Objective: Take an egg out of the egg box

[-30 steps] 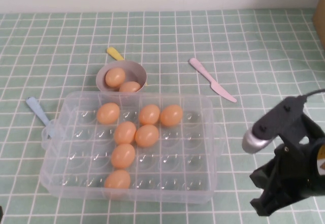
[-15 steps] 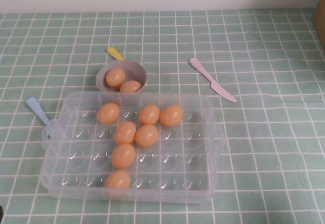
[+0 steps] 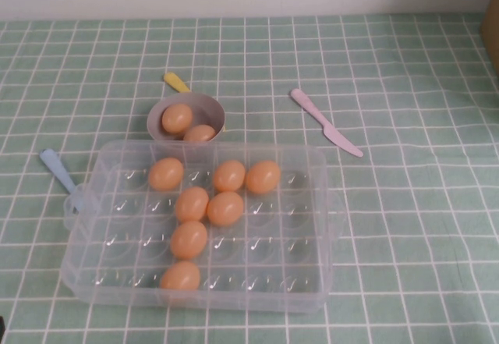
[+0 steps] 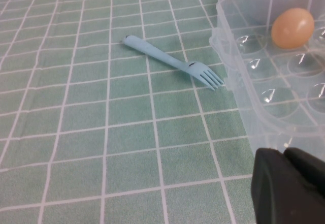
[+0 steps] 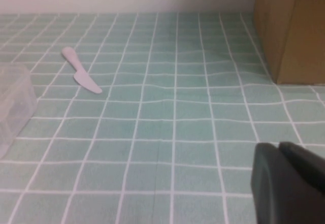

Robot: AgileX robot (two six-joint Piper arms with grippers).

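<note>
The clear plastic egg box (image 3: 300, 262) lies at the front left of centre in the high view and holds several orange-tan eggs, among them one at its far left (image 3: 166, 174) and one at its near edge (image 3: 181, 275). Neither arm shows in the high view. In the left wrist view my left gripper (image 4: 284, 155) is shut and empty, just off the box's corner (image 4: 264, 107), with eggs in sight. In the right wrist view my right gripper (image 5: 279, 148) is shut and empty over the cloth, far from the box's corner (image 5: 12, 102).
A small grey bowl (image 3: 206, 108) with two eggs stands just behind the box, a yellow handle (image 3: 176, 82) behind it. A blue fork (image 3: 58, 169) lies left of the box and a pink knife (image 3: 326, 122) to its right. A brown box (image 5: 292, 26) stands far right.
The right arm, seen at the lower right of the high view one second ago, has drawn back out of that view. The eggs and the box have not moved.
</note>
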